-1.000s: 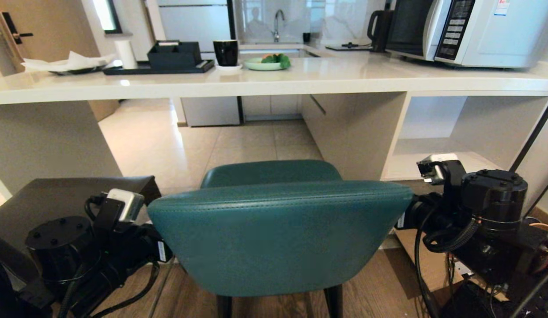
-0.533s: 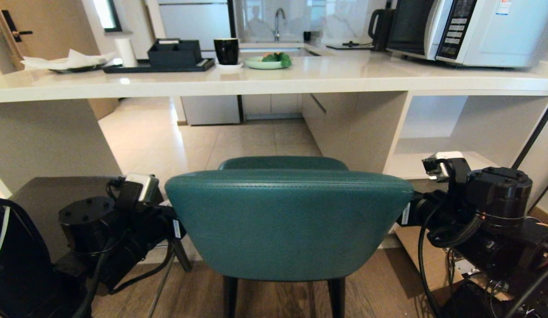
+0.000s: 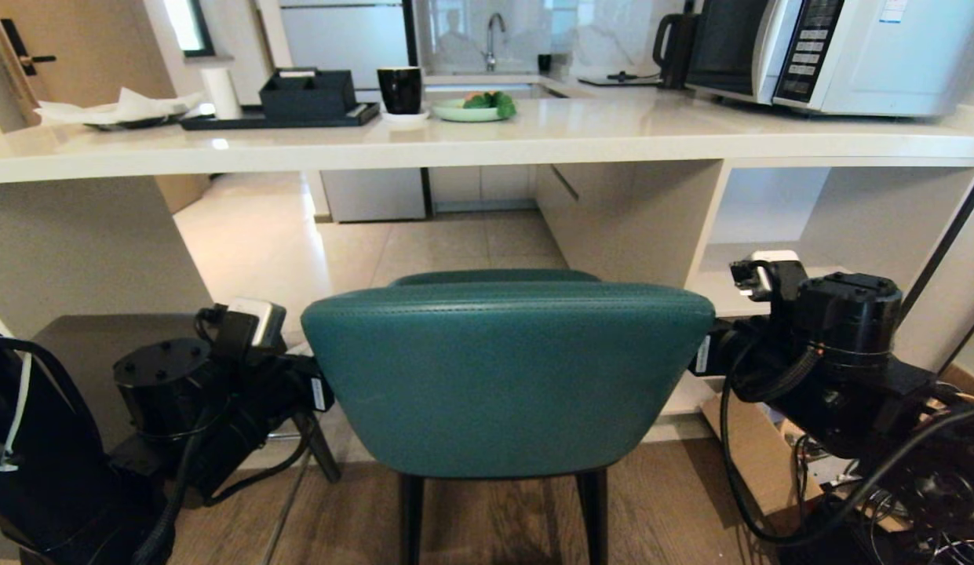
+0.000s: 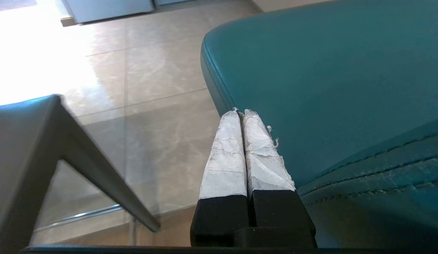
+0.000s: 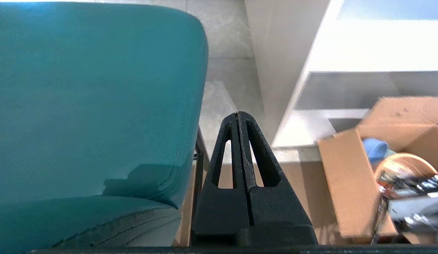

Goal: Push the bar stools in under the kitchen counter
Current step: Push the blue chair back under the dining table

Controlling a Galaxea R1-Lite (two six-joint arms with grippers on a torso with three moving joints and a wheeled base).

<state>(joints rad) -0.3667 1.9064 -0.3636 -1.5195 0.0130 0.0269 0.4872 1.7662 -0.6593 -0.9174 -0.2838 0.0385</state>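
Head view: teal stool point(image 3: 506, 377) dead centre, curved back toward the camera, thin black legs on the wood floor, seat front edging toward the opening under the kitchen counter point(image 3: 487, 141) but the back sits clear of the slab edge. Grey stool point(image 3: 86, 353) low at the left, mostly hidden behind the left arm, near the white end leg. Both arms flank the teal back, one at each side edge. Left gripper point(image 4: 244, 113): taped fingers pressed together, tips right against the left side of the teal shell (contact looks likely, hard to confirm). Grey stool's corner and leg point(image 4: 46, 141) show beside it in the left wrist view, well apart from the fingers. Right gripper point(image 5: 238, 114): black fingers closed on nothing, just beside the right edge of the teal seat point(image 5: 99, 98), a sliver of floor between them. Open shelves point(image 3: 832, 227) at the counter's right end; cardboard box point(image 5: 360, 169) with clutter on the floor below. On the counter: microwave point(image 3: 840, 51), black cup point(image 3: 400, 90), green plate point(image 3: 475, 110), black tray point(image 3: 282, 118).
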